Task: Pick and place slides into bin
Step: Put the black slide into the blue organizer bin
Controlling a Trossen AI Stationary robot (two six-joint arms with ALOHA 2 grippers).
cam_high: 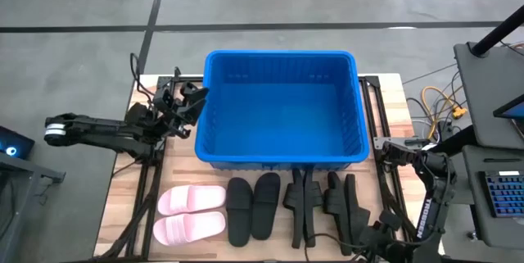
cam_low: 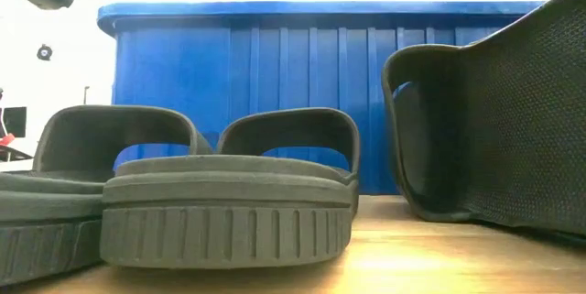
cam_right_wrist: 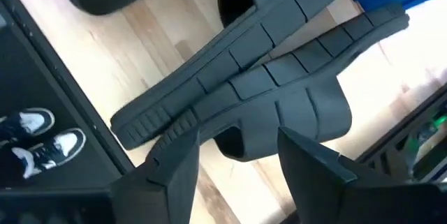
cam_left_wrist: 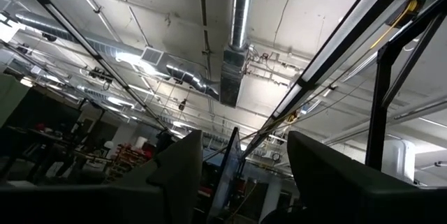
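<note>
The blue bin (cam_high: 282, 152) stands at the table's middle, toward its far edge, and shows behind the slides in the low view (cam_low: 275, 92). In front of it lie a pale pink pair (cam_high: 190, 214) and several black slides, two flat on their soles (cam_high: 252, 206) and the others on their sides (cam_high: 301, 206) (cam_high: 344, 204). My right gripper (cam_high: 366, 234) (cam_right_wrist: 234, 158) is open, low at the near ends of the rightmost black slides (cam_right_wrist: 279, 77). My left gripper (cam_high: 190, 99) (cam_left_wrist: 237, 172) is open and empty beside the bin's left wall, pointing up at the ceiling. My right gripper's open fingers are at a black slide lying on its side on the table, pointing steeply down. I cannot tell whether the fingers touch it.
Black rails run along the table's left (cam_high: 143, 197) and right (cam_high: 385, 173) edges. Cables and equipment stand off the table's right side (cam_high: 442, 107). Bare wood shows to the left of the pink pair (cam_high: 131, 214).
</note>
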